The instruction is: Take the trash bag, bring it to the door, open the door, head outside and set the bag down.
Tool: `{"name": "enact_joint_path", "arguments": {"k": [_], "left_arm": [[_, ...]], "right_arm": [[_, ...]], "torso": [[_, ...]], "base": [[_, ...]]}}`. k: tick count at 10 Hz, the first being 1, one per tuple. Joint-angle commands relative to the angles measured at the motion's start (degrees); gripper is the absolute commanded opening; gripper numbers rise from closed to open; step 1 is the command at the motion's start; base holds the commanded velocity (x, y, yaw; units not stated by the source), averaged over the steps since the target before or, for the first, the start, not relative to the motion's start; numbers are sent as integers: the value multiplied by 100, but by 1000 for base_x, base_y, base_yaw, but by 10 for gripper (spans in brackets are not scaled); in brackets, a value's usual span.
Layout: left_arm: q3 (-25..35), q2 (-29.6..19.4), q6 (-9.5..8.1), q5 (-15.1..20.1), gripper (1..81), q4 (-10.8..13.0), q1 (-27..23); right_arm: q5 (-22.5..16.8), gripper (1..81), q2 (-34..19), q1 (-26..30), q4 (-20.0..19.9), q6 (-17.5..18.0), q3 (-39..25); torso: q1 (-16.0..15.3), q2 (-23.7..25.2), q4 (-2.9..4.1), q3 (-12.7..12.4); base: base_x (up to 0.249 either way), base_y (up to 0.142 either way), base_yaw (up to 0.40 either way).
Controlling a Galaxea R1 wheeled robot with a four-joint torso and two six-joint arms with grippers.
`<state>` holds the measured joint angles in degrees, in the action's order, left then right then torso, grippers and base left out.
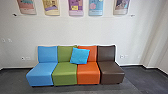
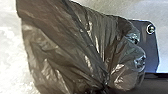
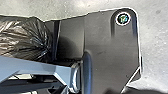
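Left wrist view: bunched trash bag (image 2: 65,50), apparently close by my left pincer; I cannot tell either pincer's state. Multicoloured sofa (image 1: 88,72) ahead.

Trash bag (image 2: 67,47), dark and crumpled, seemingly gathered (shiny plastic)

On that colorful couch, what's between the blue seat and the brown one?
In the head view: a green seat, an orange seat and a blue cushion leaning against their backs.
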<state>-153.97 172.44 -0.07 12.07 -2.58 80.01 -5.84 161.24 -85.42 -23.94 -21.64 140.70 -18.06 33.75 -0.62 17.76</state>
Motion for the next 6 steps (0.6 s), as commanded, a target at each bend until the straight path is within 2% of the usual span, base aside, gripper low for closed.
{"name": "enact_joint_path", "arguments": {"k": [1,2,3,6], "left_arm": [[7,80,7,402,10,48,-332],[7,115,7,402,10,65,-323],[7,151,-1,402,10,197,-297],[7,160,-1,402,10,214,-297]], "right_arm": [[-383,811,67,214,-40,-42,192],[-366,811,173,196,-23,-42,324],[-313,811,313,195,-14,-51,500],[-313,811,437,187,4,-51,633]], "torso": [[358,-557,0,0],[489,-756,0,0],[620,-960,0,-344],[970,-1506,0,-743]], "base": [[0,0,0],[0,0,0],[0,0,0],[0,0,0]]}}
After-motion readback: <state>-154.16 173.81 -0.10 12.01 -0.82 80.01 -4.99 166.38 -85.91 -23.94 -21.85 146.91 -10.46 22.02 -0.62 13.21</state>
